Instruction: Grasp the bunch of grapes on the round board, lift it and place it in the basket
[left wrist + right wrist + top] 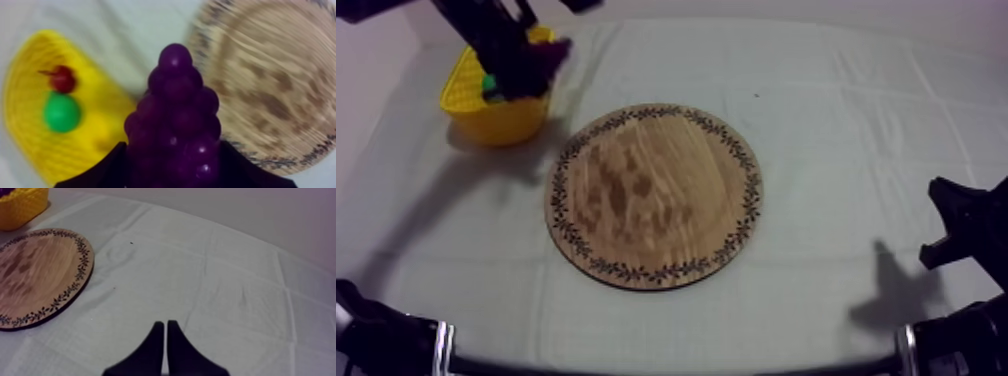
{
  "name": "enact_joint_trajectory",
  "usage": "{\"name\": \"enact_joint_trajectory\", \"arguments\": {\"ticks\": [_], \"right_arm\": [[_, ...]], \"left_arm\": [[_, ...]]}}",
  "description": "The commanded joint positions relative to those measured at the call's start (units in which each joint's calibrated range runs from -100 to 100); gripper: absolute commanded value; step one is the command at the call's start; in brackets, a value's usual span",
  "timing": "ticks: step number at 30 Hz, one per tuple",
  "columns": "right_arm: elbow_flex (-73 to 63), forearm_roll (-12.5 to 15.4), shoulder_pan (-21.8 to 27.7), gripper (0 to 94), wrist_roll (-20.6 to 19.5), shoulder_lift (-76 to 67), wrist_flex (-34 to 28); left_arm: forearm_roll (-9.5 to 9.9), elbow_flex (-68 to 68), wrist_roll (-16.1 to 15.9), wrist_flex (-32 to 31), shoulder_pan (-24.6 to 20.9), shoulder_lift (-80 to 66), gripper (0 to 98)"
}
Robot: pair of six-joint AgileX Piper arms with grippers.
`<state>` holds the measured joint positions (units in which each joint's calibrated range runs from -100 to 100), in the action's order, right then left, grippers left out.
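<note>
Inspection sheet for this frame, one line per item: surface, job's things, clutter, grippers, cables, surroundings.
Surface: grey-white cloth, creased in squares, lying flat.
Job's things: wooden board mid-table, with the grapes already off it. The bunch of grapes is held at the rim of the yellow basket, on the board's side, and not yet released.
Clutter: a small red fruit and a round green item lie inside the basket.
Grippers: left gripper is shut on the grapes over the basket. Right gripper is shut on nothing, over bare cloth away from the board.
Cables: nothing seen.
Surroundings: nothing seen.
</note>
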<state>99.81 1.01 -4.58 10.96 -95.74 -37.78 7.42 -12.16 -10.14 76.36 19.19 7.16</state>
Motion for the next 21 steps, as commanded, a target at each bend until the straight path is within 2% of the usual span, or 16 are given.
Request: {"name": "enact_joint_trajectory", "arguments": {"ticks": [1, 6, 10, 21], "right_arm": [[-0.03, -0.01, -0.02, 0.4, 0.01, -0.01, -0.04], [-0.03, -0.01, -0.02, 0.4, 0.01, -0.01, -0.04], [-0.03, -0.01, -0.02, 0.4, -0.01, -0.01, -0.04], [-0.03, -0.01, -0.02, 0.4, 0.01, -0.01, -0.04]], "left_arm": [[0.60, 1.27, 0.04, -1.39, -3.24, -2.37, 38.1], [3.89, 3.83, 2.64, -6.13, -5.86, -0.96, 37.6], [5.64, 5.05, 4.73, -8.10, -7.05, 2.30, 38.4], [6.61, 4.75, 7.22, -12.42, -8.78, 11.98, 38.7]]}}
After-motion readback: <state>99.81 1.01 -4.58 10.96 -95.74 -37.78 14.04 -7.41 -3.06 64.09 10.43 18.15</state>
